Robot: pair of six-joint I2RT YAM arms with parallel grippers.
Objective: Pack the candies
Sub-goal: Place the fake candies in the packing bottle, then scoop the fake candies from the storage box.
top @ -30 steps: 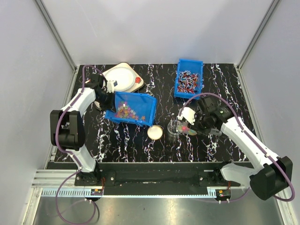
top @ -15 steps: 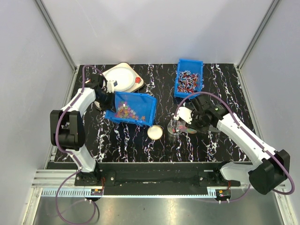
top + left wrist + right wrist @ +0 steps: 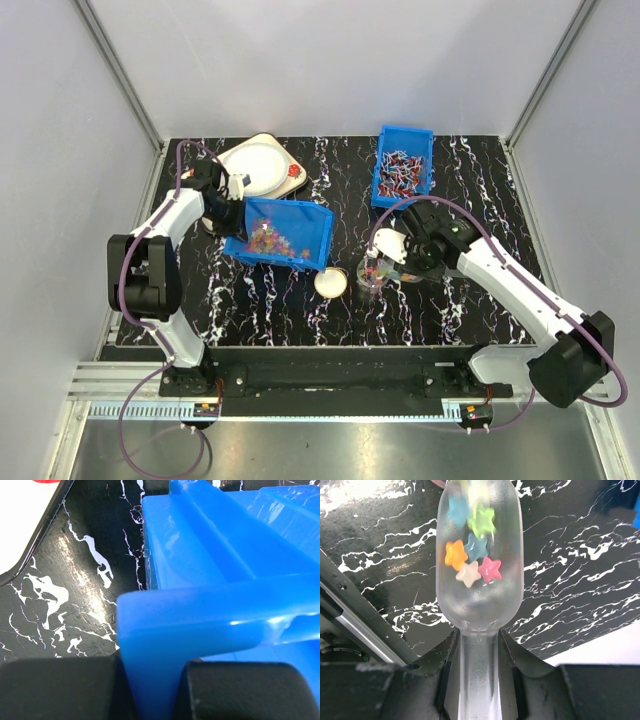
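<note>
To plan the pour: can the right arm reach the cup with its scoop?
Probably yes: the right gripper holds the scoop just above the cup, and nothing seems between them.

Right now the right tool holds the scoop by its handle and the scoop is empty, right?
No, the scoop is not empty: the right wrist view shows several star-shaped candies in it. The right tool does hold it by its handle.
</note>
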